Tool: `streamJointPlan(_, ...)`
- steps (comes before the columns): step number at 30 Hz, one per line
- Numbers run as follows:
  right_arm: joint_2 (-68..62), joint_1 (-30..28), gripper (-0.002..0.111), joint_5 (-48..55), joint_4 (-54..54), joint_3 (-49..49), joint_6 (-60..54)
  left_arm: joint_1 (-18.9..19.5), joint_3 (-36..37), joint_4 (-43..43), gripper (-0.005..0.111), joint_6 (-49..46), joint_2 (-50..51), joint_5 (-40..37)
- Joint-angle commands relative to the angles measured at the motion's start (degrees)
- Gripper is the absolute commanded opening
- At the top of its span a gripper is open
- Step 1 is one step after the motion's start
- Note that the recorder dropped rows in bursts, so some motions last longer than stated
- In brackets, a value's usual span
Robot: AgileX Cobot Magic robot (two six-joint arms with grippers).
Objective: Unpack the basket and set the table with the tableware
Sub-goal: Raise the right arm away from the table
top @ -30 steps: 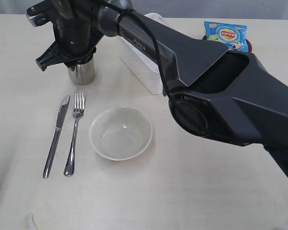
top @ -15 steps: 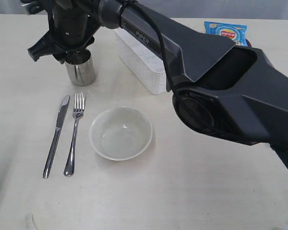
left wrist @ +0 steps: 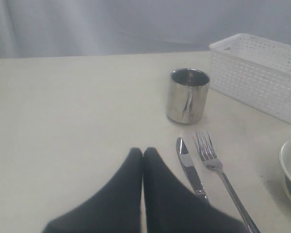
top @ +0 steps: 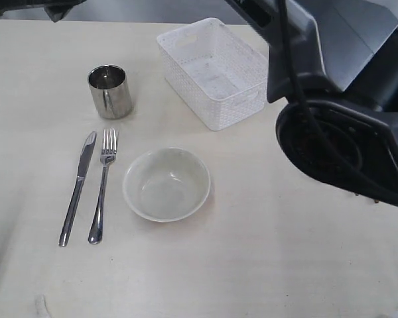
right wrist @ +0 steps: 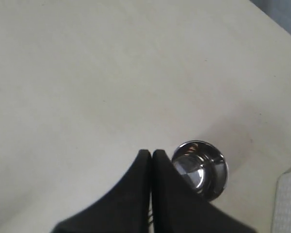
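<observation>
The steel mug (top: 110, 91) stands upright on the table (top: 265, 265), left of the white basket (top: 214, 71), whose visible inside holds nothing. Nearer the front lie the knife (top: 78, 187) and fork (top: 103, 184) side by side, with the off-white bowl (top: 166, 183) to their right. My right gripper (right wrist: 151, 153) is shut on nothing, high above the table beside the mug (right wrist: 200, 169). My left gripper (left wrist: 143, 151) is shut and empty, well above the table.
My right arm's black body (top: 345, 126) fills the upper right of the exterior view and hides the table behind it. The basket (left wrist: 254, 73) stands just past the mug (left wrist: 186, 94) in the left wrist view.
My right gripper has let go of the mug, risen up and away towards the far left edge, and shut. The arm lifted off the basket, which now shows almost in full.
</observation>
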State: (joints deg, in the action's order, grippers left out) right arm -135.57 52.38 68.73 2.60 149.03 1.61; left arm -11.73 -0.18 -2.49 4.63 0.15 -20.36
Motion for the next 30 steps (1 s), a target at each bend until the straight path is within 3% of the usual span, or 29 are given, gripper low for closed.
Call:
streamJointPlan(1, 0.69, 1.74, 0.0, -0.67, -0.17, 0.21, -2.41, -0.29, 0.18, -0.52, 0.0, 0.24, -0.15, 0.61)
streamJointPlan(7, 2.07, 4.38, 0.0, 1.24, -0.63, -0.1, -5.8, -0.29, 0.18, -0.52, 0.0, 0.24, -0.15, 0.61)
streamJointPlan(16, 10.59, 3.53, 0.0, 1.24, -10.9, -3.88, -8.5, -0.29, 0.18, -0.52, 0.0, 0.24, -0.15, 0.61)
streamJointPlan(22, 20.09, -3.46, 0.0, 1.24, -11.66, -12.39, -9.0, -0.29, 0.18, -0.52, 0.0, 0.24, -0.15, 0.61)
streamJointPlan(30, 39.99, -14.45, 0.0, -11.8, -12.86, -38.44, -13.21, -0.29, 0.18, -0.52, 0.0, 0.24, -0.15, 0.61)
